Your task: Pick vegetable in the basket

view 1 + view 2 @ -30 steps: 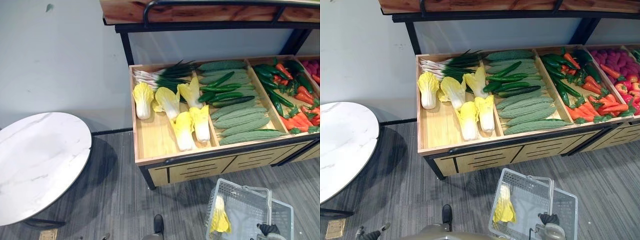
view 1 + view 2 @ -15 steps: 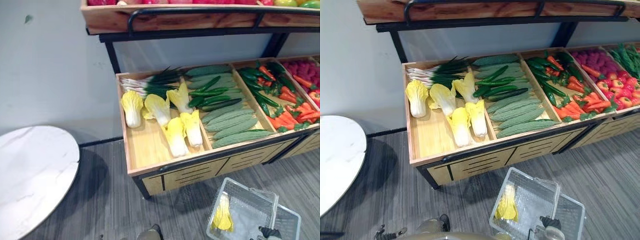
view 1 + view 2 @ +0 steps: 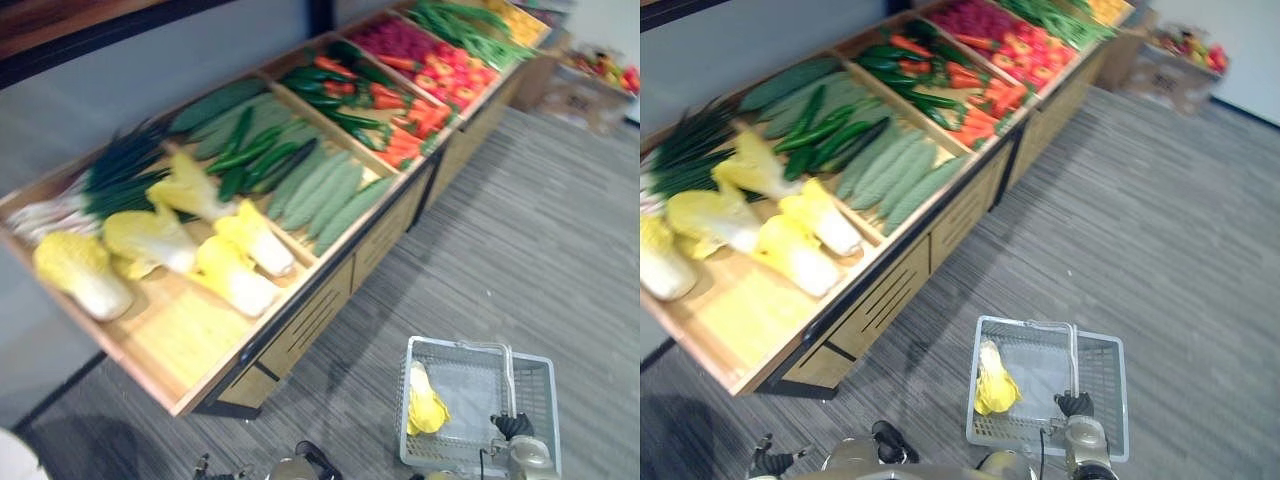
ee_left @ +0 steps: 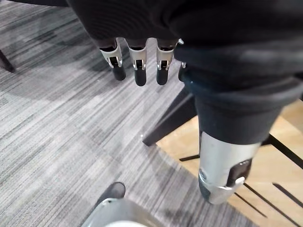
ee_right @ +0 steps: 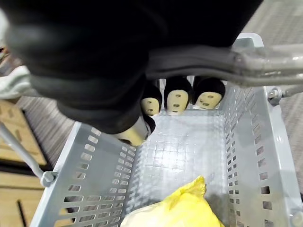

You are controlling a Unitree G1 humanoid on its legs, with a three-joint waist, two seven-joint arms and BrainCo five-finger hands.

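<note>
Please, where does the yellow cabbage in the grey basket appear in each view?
Left eye view: cabbage lower right, by the left wall of the basket.
Right eye view: low, right of centre, same wall.
Right wrist view: yellow leaves on the basket floor, beyond the right hand.
Left wrist view: faces grey floor past the left hand instead.
Shared landmark: the basket handle in the right hand.

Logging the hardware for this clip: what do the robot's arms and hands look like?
Both hands wear a dark ribbed cover over back and wrist. The left hand shows a row of silver fingers with dark tips and a thick silver thumb. The right hand shows dark rounded fingertips with pale pads.
</note>
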